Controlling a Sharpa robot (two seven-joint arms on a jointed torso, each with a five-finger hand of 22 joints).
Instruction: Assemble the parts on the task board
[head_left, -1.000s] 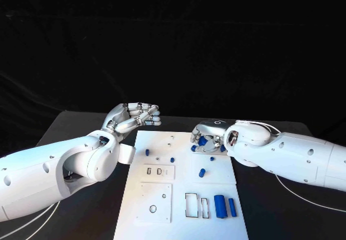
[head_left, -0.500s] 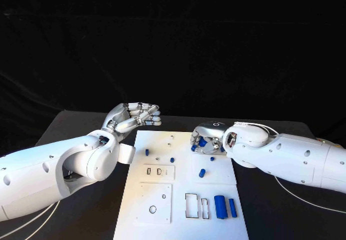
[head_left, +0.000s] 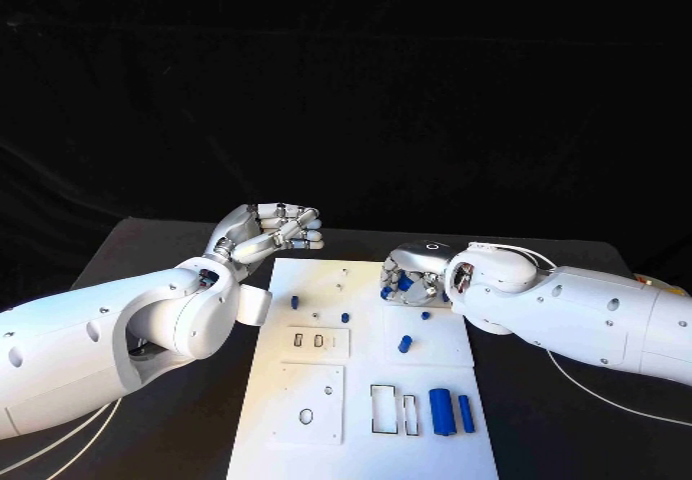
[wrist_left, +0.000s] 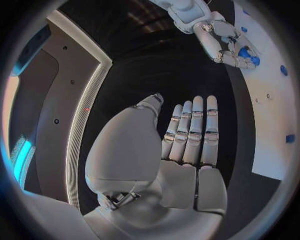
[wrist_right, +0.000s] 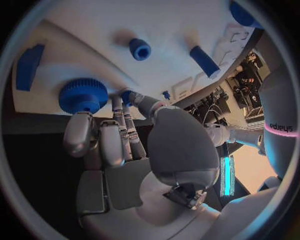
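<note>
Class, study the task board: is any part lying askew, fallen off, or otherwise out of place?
Nothing stands out. The blue parts sit on the task board; none lies off it. The right hand works at a blue gear; the left hand hovers beside the board, holding nothing.

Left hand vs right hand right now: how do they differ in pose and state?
The left hand hovers off the far left corner of the task board and holds nothing; the right hand is down at the board's far right edge, its fingertips on a small blue part beside the blue gear. Whether it grips that part is unclear. Both are silver hands on white arms.
</note>
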